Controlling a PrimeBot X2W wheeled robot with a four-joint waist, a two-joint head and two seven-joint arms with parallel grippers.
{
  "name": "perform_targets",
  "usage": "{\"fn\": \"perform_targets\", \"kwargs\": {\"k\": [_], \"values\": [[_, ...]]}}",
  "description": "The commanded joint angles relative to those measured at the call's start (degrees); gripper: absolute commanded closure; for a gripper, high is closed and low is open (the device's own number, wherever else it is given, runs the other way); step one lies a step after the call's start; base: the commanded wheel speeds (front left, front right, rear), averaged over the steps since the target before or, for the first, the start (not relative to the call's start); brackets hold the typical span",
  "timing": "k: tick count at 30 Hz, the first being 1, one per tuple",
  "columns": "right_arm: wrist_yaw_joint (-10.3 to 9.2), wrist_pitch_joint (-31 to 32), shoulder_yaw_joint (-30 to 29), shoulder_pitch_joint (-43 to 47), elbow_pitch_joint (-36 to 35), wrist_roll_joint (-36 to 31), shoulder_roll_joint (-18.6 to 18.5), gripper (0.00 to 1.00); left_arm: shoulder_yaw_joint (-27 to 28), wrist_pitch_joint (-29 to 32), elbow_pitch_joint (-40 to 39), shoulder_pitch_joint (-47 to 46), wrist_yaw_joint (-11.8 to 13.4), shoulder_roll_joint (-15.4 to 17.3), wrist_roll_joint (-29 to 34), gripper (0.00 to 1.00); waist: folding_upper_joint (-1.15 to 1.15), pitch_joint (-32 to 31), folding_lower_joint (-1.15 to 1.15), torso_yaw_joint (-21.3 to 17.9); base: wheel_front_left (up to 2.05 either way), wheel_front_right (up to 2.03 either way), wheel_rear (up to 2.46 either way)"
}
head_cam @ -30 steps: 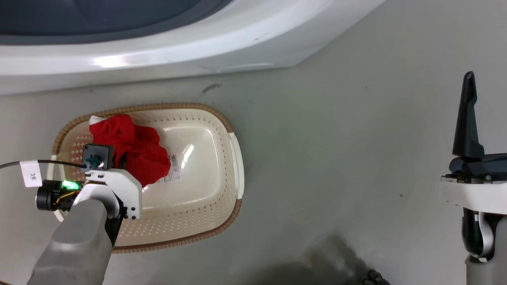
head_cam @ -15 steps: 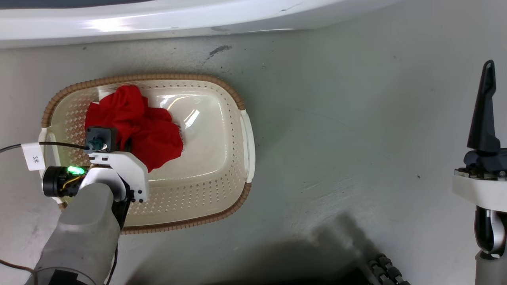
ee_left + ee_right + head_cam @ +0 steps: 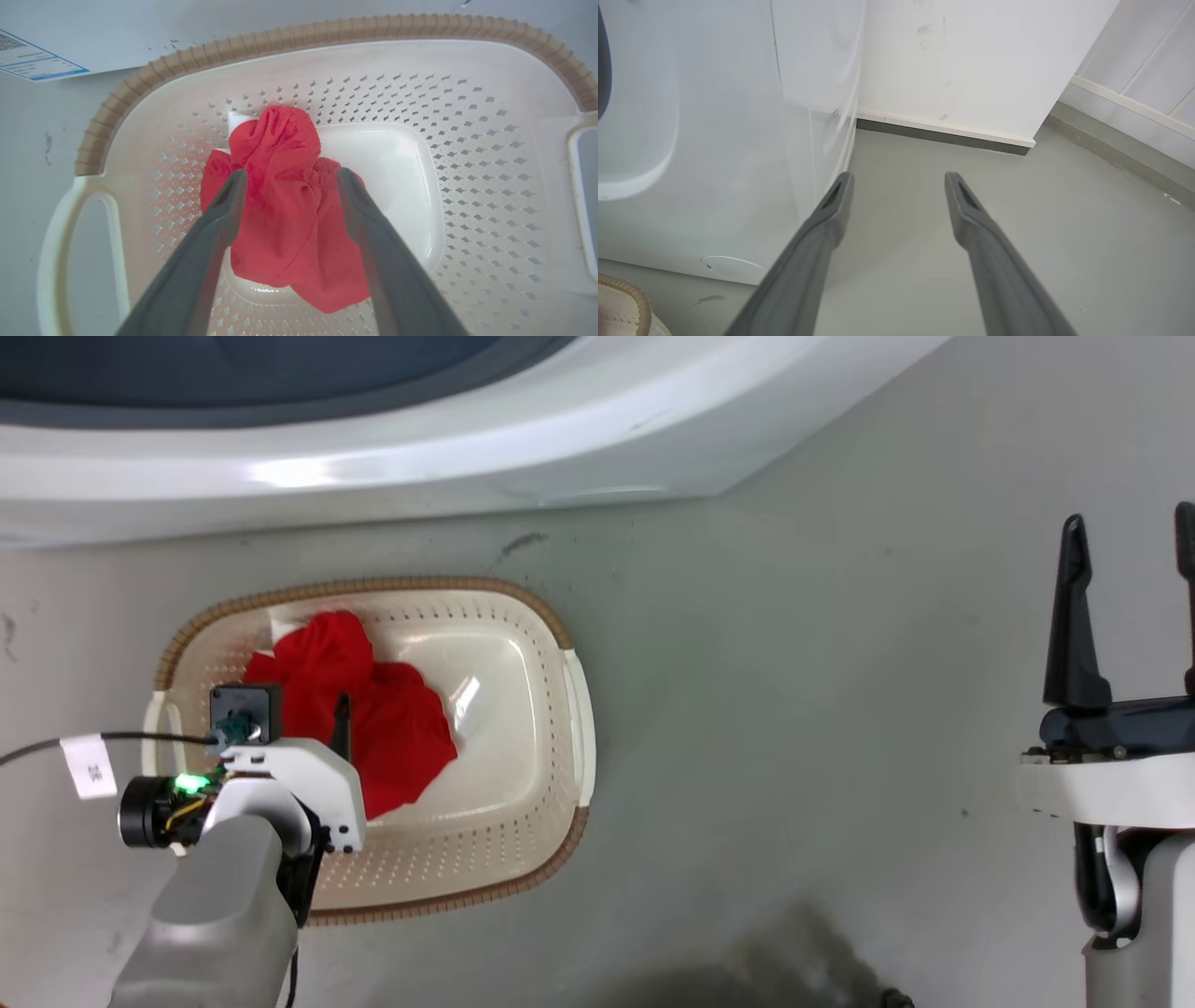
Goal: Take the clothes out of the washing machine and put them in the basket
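The cream basket with its brown rim stands on the floor just below the white washing machine. Red clothes lie crumpled in its left half, with a white piece peeking out behind them. My left gripper hangs over the basket, open, fingers straddling the red fabric from above without pinching it. One of its fingers shows in the head view. My right gripper is open and empty, far to the right over bare floor; its wrist view shows its fingers beside the machine's side.
Grey floor stretches between basket and right arm. The machine's dark round opening fills the top left. A white wall with dark skirting stands behind the machine. A basket corner shows at lower left.
The head camera has shifted back and forth. The red clothes have sunk and spread on the basket floor, covering the label. One left finger now shows above them.
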Motion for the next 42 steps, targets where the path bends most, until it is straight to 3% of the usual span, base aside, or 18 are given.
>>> {"fn": "perform_targets", "kwargs": {"k": [1, 13, 24, 35, 42], "values": [[-0.06, -0.1, 0.2, 0.4, 0.8, 0.1, 0.0, 0.00, 0.8, -0.1, -1.8, 1.7, 0.4, 0.2, 0.4, 0.00, 0.00, -3.8, 0.00, 0.1, 0.00, 0.00, 0.00], [-0.06, -0.1, 1.6, 3.9, 5.4, 1.2, 0.0, 0.00, 8.0, -0.1, -22.9, 15.5, 1.6, 0.3, 7.4, 0.00, 0.00, -16.0, 0.00, 1.4, 0.00, 0.00, 0.00], [-0.06, -0.1, 1.9, 4.6, 6.4, 3.0, 0.0, 0.00, 14.9, -0.1, -39.6, 19.6, -0.2, -0.6, 12.1, 0.00, 0.00, -18.3, 0.00, 0.2, 0.00, 0.00, 0.00], [-0.06, -0.1, 2.8, 3.1, 7.2, 6.0, 0.0, 0.00, 15.5, 0.8, -42.5, 8.3, -4.1, 4.1, 14.4, 0.00, 0.00, -13.7, 0.00, -4.8, 0.00, 0.00, 0.00], [-0.05, -0.1, 3.1, 1.8, 6.7, 7.6, 0.0, 0.00, 11.7, 10.7, -38.3, -7.4, -6.2, 10.1, 15.9, 0.00, 0.00, -8.1, 0.00, -7.9, 0.00, 0.00, 0.00]]}}
